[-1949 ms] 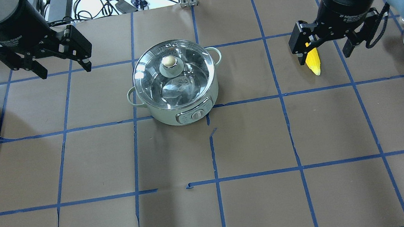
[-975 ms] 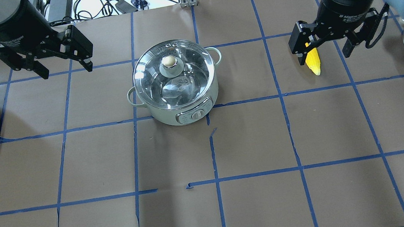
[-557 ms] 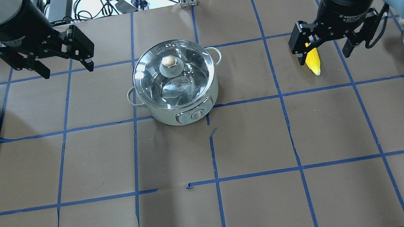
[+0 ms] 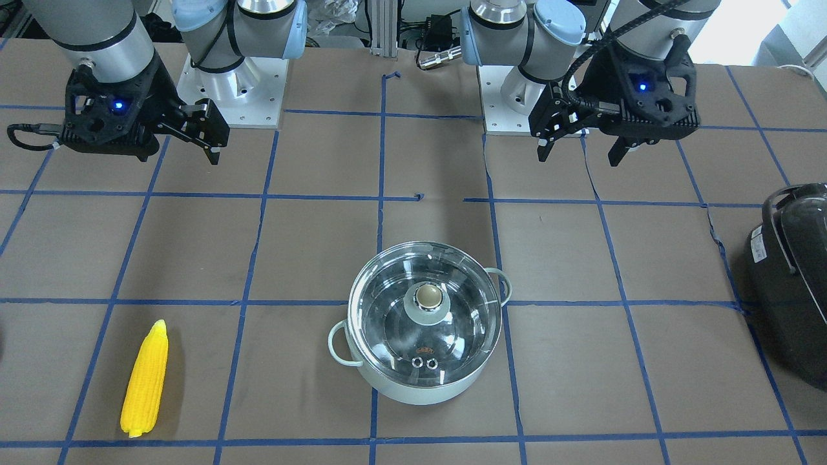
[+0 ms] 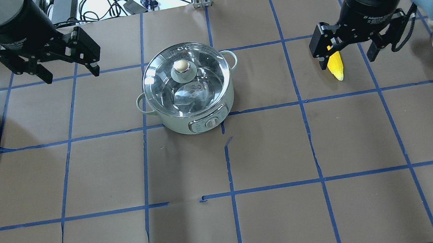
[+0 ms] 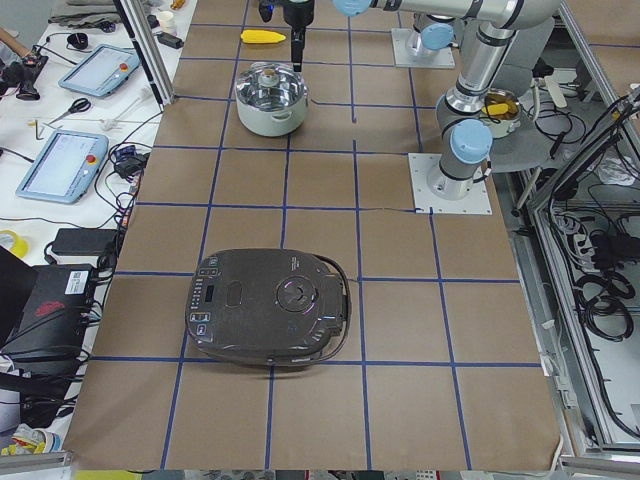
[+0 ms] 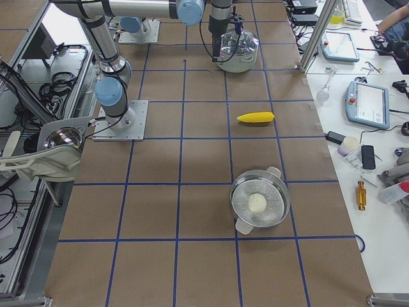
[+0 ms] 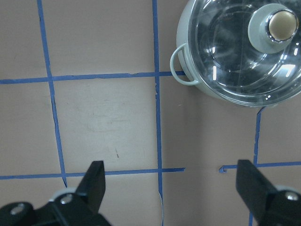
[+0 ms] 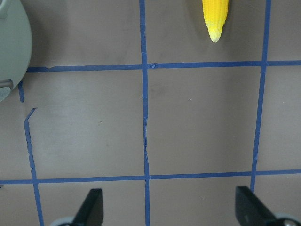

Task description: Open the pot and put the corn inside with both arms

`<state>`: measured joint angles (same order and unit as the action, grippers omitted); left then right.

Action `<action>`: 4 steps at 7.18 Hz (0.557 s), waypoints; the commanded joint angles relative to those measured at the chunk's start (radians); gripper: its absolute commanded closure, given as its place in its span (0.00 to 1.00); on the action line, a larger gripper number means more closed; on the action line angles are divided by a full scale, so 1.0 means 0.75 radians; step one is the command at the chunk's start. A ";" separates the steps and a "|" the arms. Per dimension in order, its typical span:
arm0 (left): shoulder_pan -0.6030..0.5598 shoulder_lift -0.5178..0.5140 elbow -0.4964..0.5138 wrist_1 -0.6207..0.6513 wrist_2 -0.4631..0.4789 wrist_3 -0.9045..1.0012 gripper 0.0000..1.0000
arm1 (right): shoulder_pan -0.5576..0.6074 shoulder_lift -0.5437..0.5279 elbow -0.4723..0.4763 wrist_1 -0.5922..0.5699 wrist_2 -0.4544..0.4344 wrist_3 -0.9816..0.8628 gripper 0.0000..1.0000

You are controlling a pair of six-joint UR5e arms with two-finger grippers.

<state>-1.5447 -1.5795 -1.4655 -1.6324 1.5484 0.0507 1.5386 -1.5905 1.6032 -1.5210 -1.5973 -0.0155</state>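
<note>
In the front-facing view, one pot [image 4: 420, 391] is sitting on the surface [image 4: 310, 245] with its lid [image 4: 462, 326] on, one corn [image 4: 145, 381] lying well apart at its 9 o'clock. Overhead, two empty tools are hanging spread wide: left tool [image 5: 70, 76] at the pot's 10 o'clock, probably staging for the lid; right tool [image 5: 347, 61] at 3 o'clock, nearer the corn.

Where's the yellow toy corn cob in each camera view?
Front-facing: yellow ridged toy corn cob, lower left.
Overhead: corn upper right.
Exterior left: corn near top edge.
Exterior right: corn right of centre.
Left wrist: not in it.
Right wrist: corn tip at top edge.
Shared landmark: round mint-green pot with glass lid.
</note>
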 commanded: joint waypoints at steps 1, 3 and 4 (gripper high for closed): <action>-0.045 -0.057 0.007 0.120 -0.015 -0.041 0.00 | 0.000 0.000 0.000 0.001 -0.001 0.000 0.00; -0.196 -0.198 0.033 0.323 -0.015 -0.276 0.00 | -0.002 0.000 0.000 -0.001 -0.003 0.000 0.00; -0.206 -0.258 0.068 0.334 -0.015 -0.272 0.00 | 0.000 0.002 0.002 -0.001 -0.003 0.002 0.00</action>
<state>-1.6727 -1.7161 -1.4394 -1.4196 1.5377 -0.1278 1.5381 -1.5899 1.6033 -1.5215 -1.5994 -0.0149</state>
